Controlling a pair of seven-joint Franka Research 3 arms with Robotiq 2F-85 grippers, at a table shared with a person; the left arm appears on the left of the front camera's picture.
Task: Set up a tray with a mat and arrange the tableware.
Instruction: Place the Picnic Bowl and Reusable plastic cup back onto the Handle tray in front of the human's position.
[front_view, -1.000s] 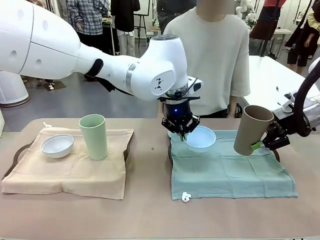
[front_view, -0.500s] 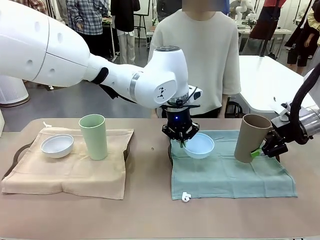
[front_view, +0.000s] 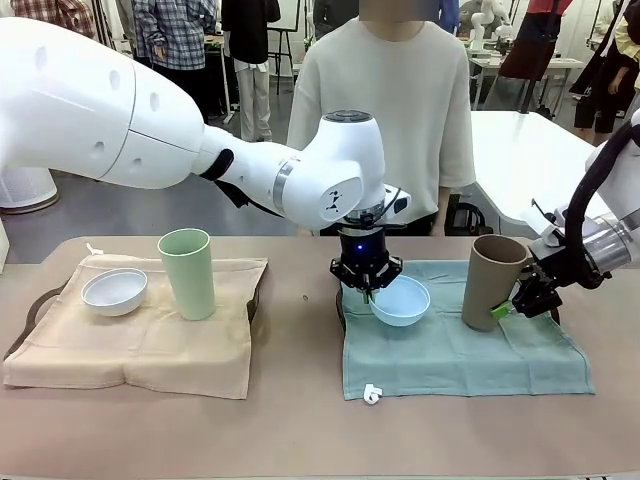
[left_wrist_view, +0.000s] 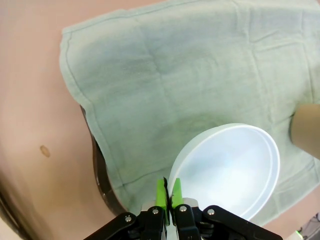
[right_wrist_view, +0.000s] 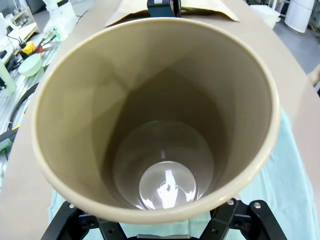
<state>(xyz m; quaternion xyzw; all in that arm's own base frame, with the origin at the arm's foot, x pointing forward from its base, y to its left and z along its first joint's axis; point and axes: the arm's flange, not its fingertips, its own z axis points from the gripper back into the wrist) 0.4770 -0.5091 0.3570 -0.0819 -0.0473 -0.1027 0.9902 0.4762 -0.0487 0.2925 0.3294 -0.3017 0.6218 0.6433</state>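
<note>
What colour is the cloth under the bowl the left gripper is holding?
Pale green; the cloth under the light blue bowl shows best in the left wrist view.

The front camera sits on the robot's side, looking down at a slant across the surface (front_view: 300, 420) at the person (front_view: 385, 120) opposite, wide enough to take in both mats. The left wrist camera looks steeply down, close over the green mat (left_wrist_view: 175, 75) and blue bowl (left_wrist_view: 230, 170), both shared with the front view. The right wrist camera peers very closely into the brown cup (right_wrist_view: 155, 125), also seen from the front.
</note>
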